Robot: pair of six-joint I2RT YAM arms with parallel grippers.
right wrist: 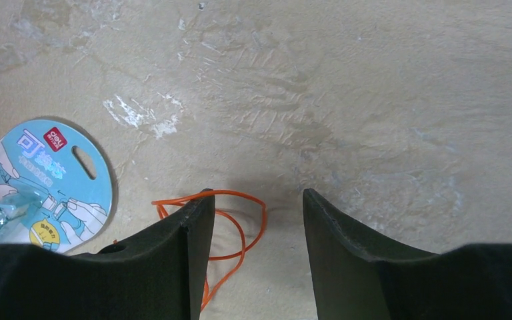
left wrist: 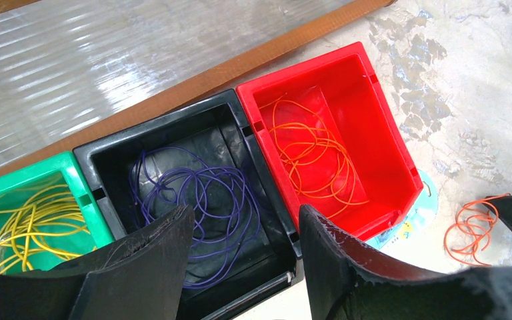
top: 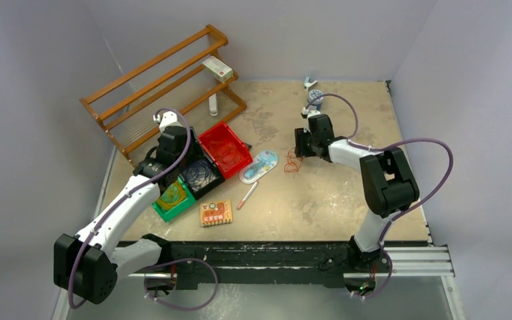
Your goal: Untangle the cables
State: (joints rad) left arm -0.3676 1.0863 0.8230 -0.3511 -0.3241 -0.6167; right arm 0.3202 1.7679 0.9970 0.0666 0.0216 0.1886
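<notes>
While both pincers are gaping empty, left gripper [left wrist: 243,217] hovering over coiled cables [left wrist: 207,180] lying in green, black and red bins [left wrist: 173,120], right gripper [right wrist: 259,200] hanging just above loose orange cable [top: 292,162] on table [right wrist: 373,100]

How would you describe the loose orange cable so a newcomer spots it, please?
Find the red bin left of the middle of the table. Right of it lies a blue package, then the orange cable: the only one on the table, not in a bin.
</notes>
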